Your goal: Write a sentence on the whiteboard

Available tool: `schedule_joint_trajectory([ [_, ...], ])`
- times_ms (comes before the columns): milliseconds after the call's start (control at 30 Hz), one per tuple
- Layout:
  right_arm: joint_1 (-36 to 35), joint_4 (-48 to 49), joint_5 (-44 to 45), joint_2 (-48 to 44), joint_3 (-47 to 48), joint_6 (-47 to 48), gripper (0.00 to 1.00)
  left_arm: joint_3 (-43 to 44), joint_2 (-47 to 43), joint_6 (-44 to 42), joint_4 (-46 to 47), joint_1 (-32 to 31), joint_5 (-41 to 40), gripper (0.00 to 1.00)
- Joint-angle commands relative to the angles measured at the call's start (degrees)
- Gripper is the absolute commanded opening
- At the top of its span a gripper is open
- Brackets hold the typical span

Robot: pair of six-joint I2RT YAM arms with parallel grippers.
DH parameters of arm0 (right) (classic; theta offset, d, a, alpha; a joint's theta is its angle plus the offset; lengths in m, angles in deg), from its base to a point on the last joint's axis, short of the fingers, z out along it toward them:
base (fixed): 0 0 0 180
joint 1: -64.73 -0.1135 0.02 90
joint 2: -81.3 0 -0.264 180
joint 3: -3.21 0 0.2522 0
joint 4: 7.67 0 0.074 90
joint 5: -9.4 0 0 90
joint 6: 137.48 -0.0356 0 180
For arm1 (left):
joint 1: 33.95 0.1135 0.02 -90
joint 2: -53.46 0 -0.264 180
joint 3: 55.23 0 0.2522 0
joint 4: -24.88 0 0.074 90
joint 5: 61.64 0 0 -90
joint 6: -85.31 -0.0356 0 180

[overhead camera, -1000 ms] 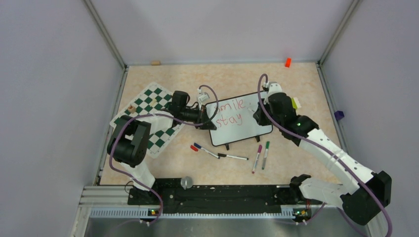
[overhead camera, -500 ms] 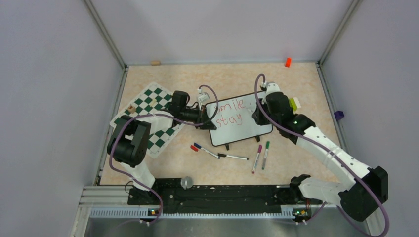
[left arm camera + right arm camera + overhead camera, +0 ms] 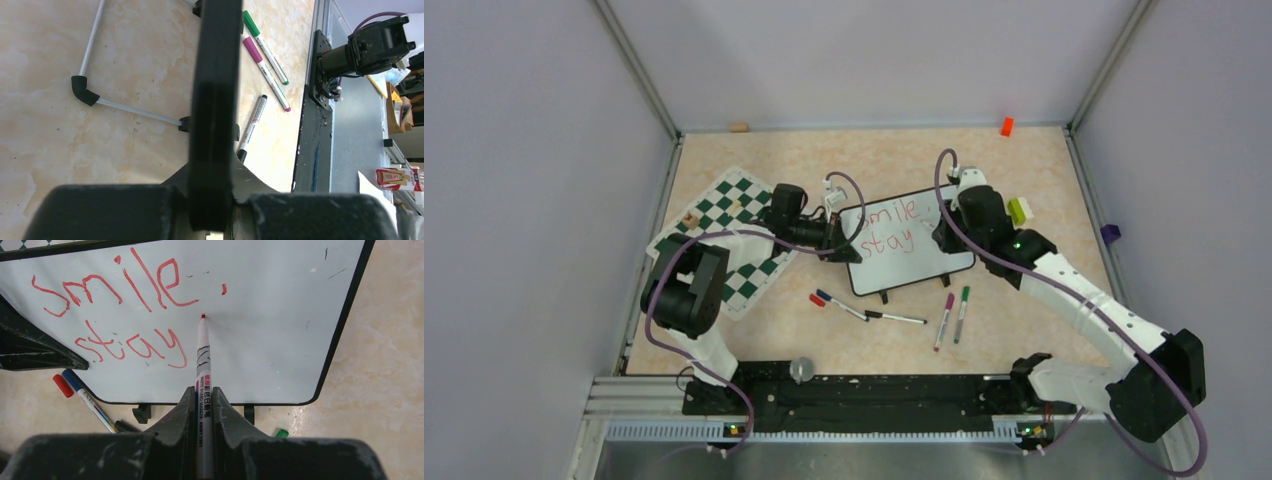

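Note:
The whiteboard (image 3: 919,262) lies in the middle of the table and fills the right wrist view (image 3: 270,340). Red lettering on it reads "smile." over "stay" (image 3: 130,347). My right gripper (image 3: 204,395) is shut on a red whiteboard marker (image 3: 203,360); its tip touches the board just right of "stay" and below "smile". My left gripper (image 3: 842,247) is shut on the board's left black frame edge (image 3: 216,100), seen edge-on in the left wrist view.
A loose red cap and several loose markers lie in front of the board: a blue one (image 3: 829,299), a black one (image 3: 896,318), a purple one (image 3: 944,320) and a green one (image 3: 961,313). A green-and-white chess mat (image 3: 734,210) lies at the left. A yellow-green block (image 3: 1021,210) sits right of the board.
My right gripper has shifted slightly left and down over the board with the marker, from the dot after "smile" toward the second line. The left gripper and board have not moved.

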Motion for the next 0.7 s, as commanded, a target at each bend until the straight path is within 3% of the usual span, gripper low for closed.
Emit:
schedule_joint_trajectory([
  [0, 0.6, 1.7, -0.1, -0.4, -1.1, -1.1, 0.00, 0.7, 0.1, -0.4, -3.2, 1.2, -6.2, 0.00],
  [400, 0.6, 0.6, -2.3, -3.5, -6.1, -2.2, 0.00, 0.7, 0.1, -0.5, -3.4, 1.1, -6.5, 0.00],
  [667, 0.6, -0.4, -3.0, -4.3, -3.5, -2.2, 0.00, 0.6, -0.1, -0.7, -3.5, 1.2, -6.6, 0.00],
])
